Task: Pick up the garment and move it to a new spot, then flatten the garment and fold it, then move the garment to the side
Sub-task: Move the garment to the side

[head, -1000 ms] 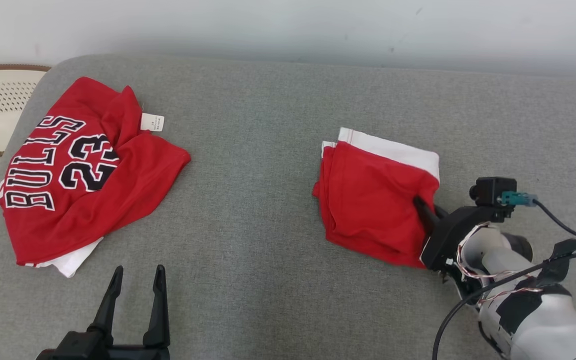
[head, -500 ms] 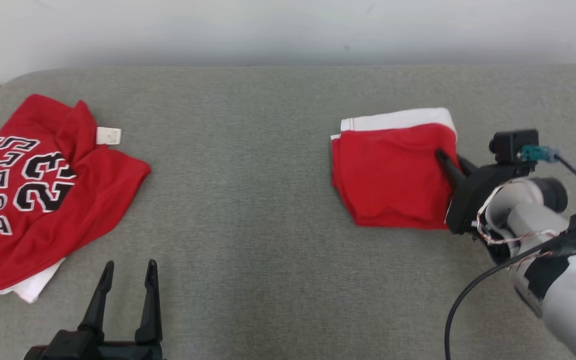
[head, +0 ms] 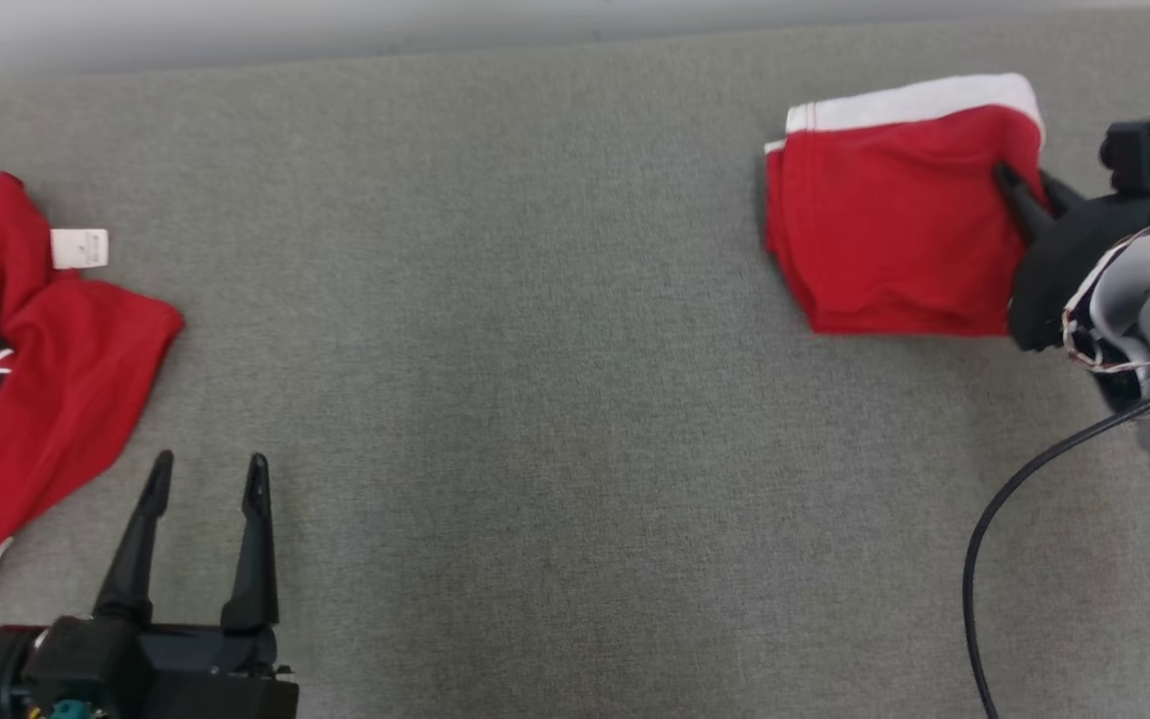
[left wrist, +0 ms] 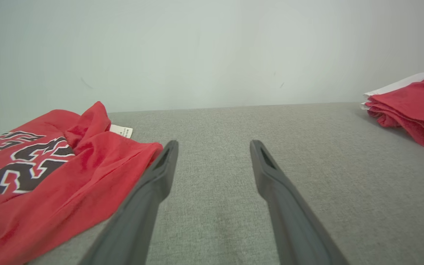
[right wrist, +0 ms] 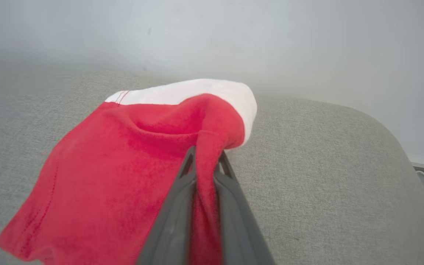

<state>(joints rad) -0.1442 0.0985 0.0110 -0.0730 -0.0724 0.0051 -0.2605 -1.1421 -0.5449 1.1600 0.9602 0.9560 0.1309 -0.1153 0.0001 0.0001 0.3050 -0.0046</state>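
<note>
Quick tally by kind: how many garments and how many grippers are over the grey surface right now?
Garments: 2, the folded garment and the jersey.
Grippers: 2, the left gripper and the right gripper.
Total: 4.

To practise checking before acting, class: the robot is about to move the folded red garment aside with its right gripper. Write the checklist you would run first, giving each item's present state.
1. Right gripper shut on an edge of the folded red garment with white trim: ok.
2. Garment's layers stacked, fold intact: ok.
3. Left gripper open, holding nothing, apart from the garment: ok.
4. Bare grey fabric surface beside the garment to set it on: ok.
5. Crumpled red jersey with black lettering lies far off at the opposite end: ok.
6. Grip catches every layer: cannot tell.
</note>
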